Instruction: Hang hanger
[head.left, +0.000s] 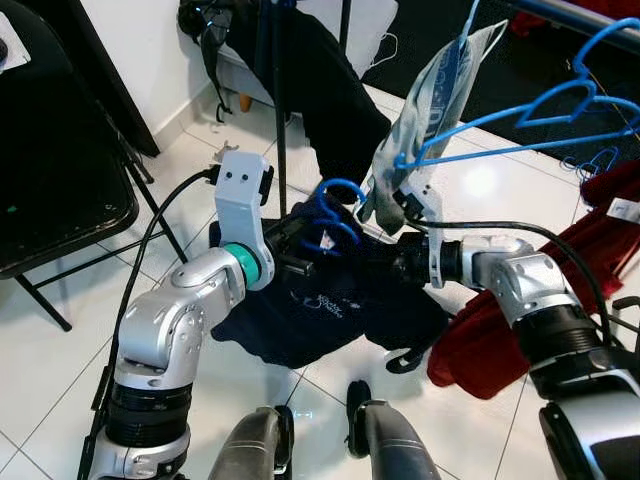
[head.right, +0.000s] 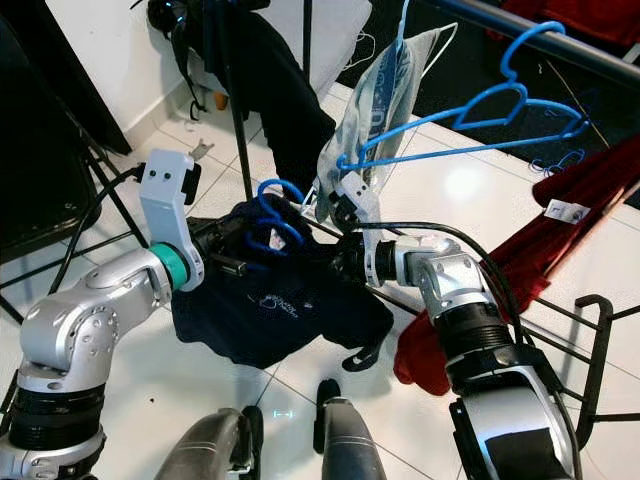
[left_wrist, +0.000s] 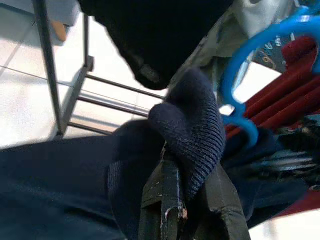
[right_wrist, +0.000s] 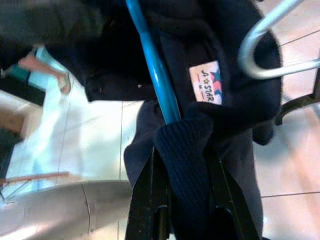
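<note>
A navy garment is held between the two arms, low over the white tiled floor, with a blue hanger rising out of its neck. The left gripper is closed on a ribbed fold of the knit, as the left wrist view shows; the right gripper is likewise clamped on ribbed fabric just beside the hanger's blue shaft and a sewn label. The two-point hold is judged to keep the neckline spread so that the hanger stays seated while the load is lifted. The hook is free and points upward, between the grippers.

The rail of the drying rack runs across the far right. One empty blue hanger is already hooked there, with a pale cloth draped at its left end, touching it. A red cloth hangs from the rack's upper rail at the near right.

Open room: the stretch of rail right of the empty hanger looks free, though its far end is cut off by the frame. A dark upright pole with black clothing stands just behind the held garment, so clearance to the far left is tight. A black folding chair stands well apart at the left. The lift is judged to need an upward and rightward path, clear of the pale cloth's hanging edge.
</note>
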